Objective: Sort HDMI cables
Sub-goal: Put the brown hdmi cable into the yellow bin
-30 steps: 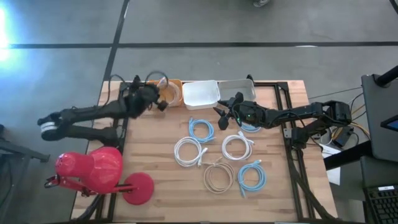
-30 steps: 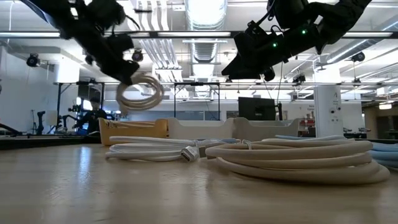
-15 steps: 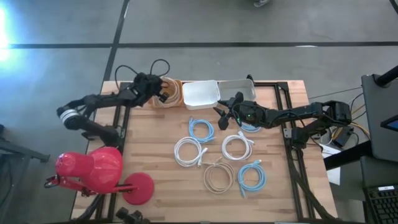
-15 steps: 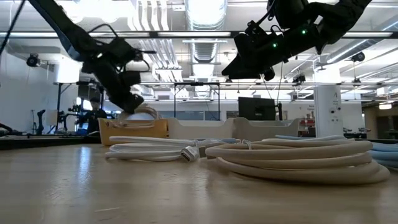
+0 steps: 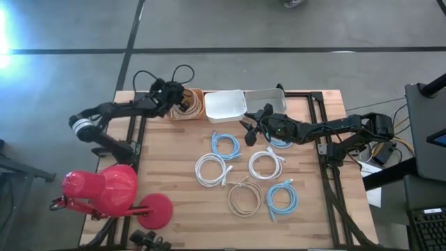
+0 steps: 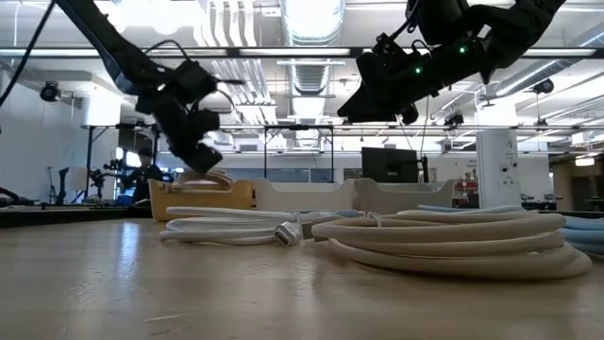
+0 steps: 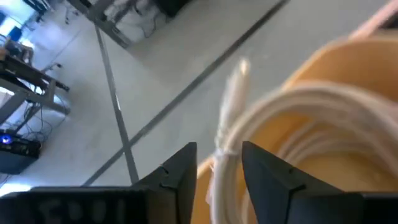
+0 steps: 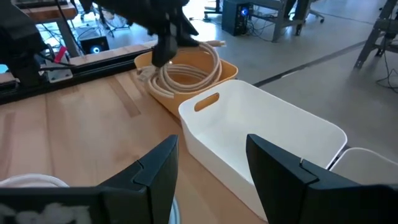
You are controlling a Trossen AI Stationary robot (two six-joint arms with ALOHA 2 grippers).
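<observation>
Left claw: at the far-left tan tub, partly open, letting go of a beige coil in the tub.
Right claw: fingers spread, hovering centre, holding nothing.
Loose coils: the nearest, a light blue coil, lies just left and nearer.
White tub: empty.
</observation>
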